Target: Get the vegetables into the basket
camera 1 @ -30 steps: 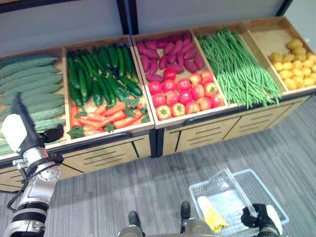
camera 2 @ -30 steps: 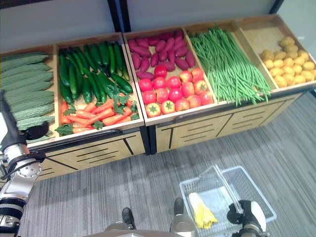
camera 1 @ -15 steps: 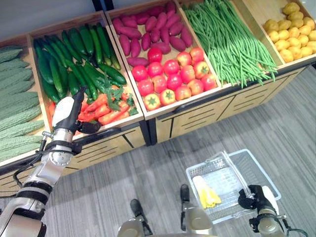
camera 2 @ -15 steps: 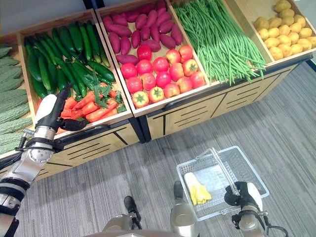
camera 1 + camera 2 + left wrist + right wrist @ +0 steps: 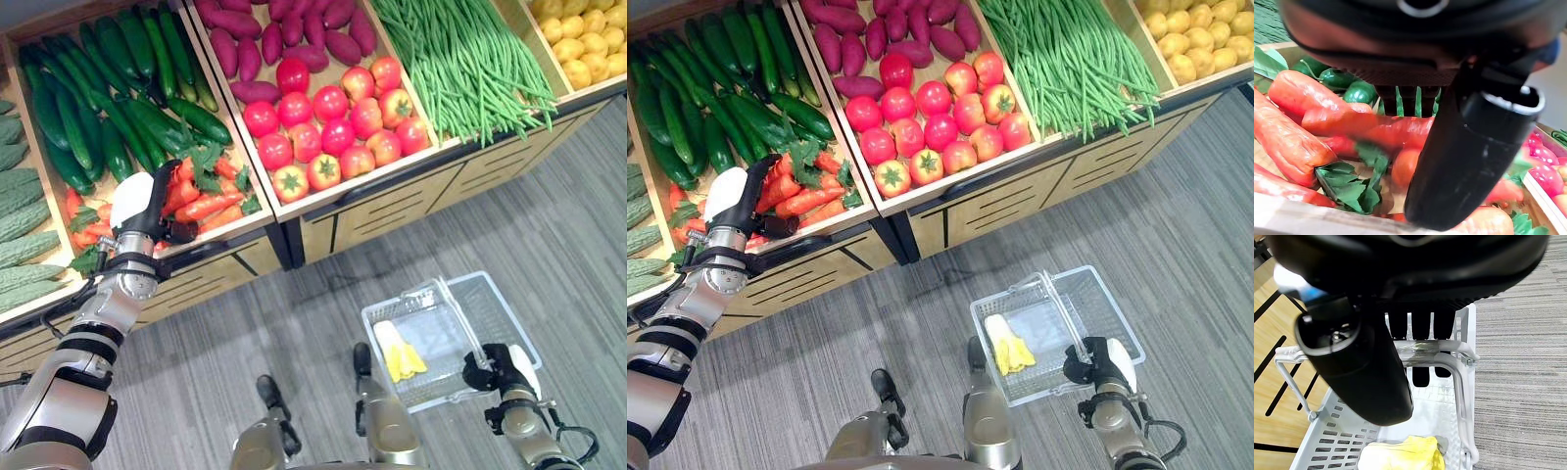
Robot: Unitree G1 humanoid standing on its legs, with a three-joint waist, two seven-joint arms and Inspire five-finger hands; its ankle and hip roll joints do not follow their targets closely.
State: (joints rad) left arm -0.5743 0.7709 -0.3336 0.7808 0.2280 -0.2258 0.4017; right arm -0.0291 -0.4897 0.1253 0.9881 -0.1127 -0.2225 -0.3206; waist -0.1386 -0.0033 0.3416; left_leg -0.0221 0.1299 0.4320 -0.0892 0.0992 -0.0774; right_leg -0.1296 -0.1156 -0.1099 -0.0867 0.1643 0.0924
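My left hand [image 5: 137,208] reaches over the front edge of the crate of carrots [image 5: 208,199], fingers straight and thumb spread, open. The fingertips are just above the carrots [image 5: 1295,142] and hold nothing. My right hand [image 5: 497,368] is shut on the handle [image 5: 1430,358] of the white plastic basket [image 5: 517,331], which hangs low over the floor at the lower right. Inside the basket lies a pale corn cob [image 5: 400,352] with yellow husk.
The wooden stand holds crates of bitter gourds [image 5: 22,217], cucumbers [image 5: 103,108], purple sweet potatoes [image 5: 263,41], tomatoes [image 5: 333,127], green beans [image 5: 470,69] and yellow potatoes [image 5: 586,44]. Its drawer front [image 5: 392,211] faces grey carpet [image 5: 549,215].
The camera has tilted down towards the stand. My left hand has moved right from the bitter gourd crate to the carrots. The right hand still holds the basket handle.
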